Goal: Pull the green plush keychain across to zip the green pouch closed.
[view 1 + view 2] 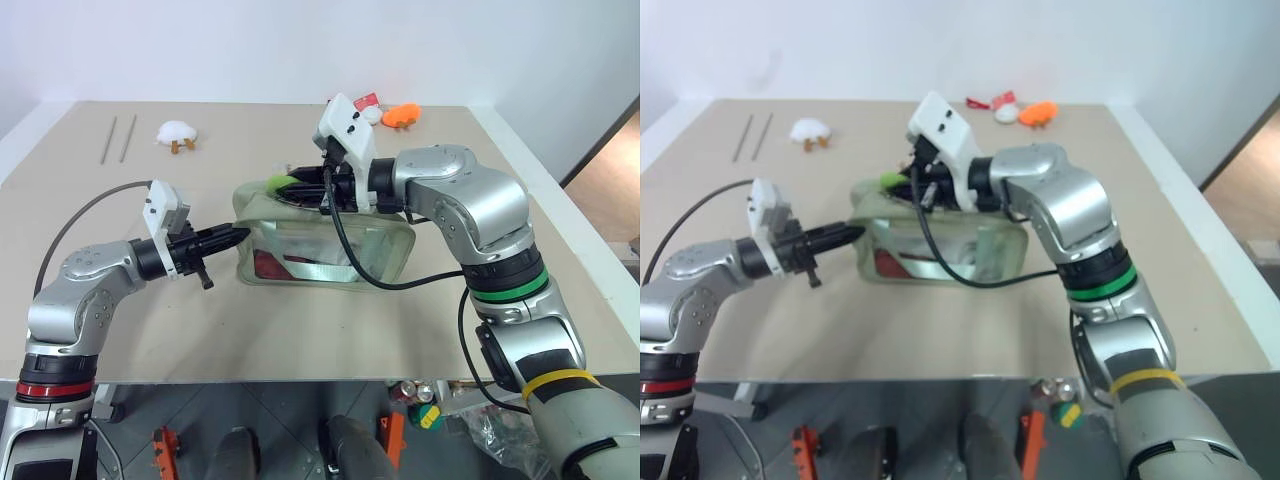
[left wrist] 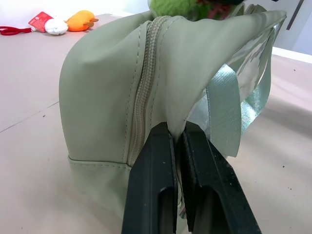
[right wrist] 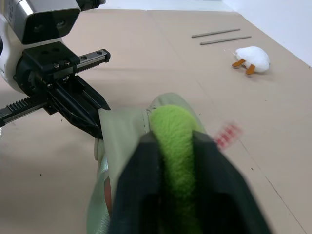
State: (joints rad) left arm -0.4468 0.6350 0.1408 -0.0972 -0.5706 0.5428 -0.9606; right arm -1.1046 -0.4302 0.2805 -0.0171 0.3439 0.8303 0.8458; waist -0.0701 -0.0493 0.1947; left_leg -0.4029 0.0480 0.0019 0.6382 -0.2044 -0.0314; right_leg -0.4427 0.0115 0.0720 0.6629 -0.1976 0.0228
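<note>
Pouch (image 1: 325,245) sitting mid-table (image 1: 300,340), long side facing the robot, clear panel showing something red inside. Left gripper (image 1: 238,236) reaching in level from the left, fingers (image 2: 151,185) pressed together and pinching the fabric at the pouch's left end, right beside the zipper (image 2: 144,92) seam. Strap (image 2: 222,112) hanging just next to that pinch.

Over the top, right gripper (image 3: 173,161) coming in from the right, black fingers (image 3: 139,185) clamped on the keychain (image 3: 173,141). Lime plush squeezed between the two fingers, its rounded tip poking out ahead of them. Keychain at the top of the pouch, toward the left end, close to where the left gripper grips. From the head camera, just a bright green bit (image 1: 277,184) peeking out past the right gripper's fingertips above the pouch's upper left corner. Black cable looping down from the right wrist across the pouch's front panel.

Farther back on the table: white plush (image 1: 178,133) with orange feet at the far left, two thin rods (image 1: 118,138) lying side by side beside it, nearer the left edge. Orange plush (image 1: 402,115) at the far right, touching a small white one with a red tag (image 2: 40,22) and cord.
</note>
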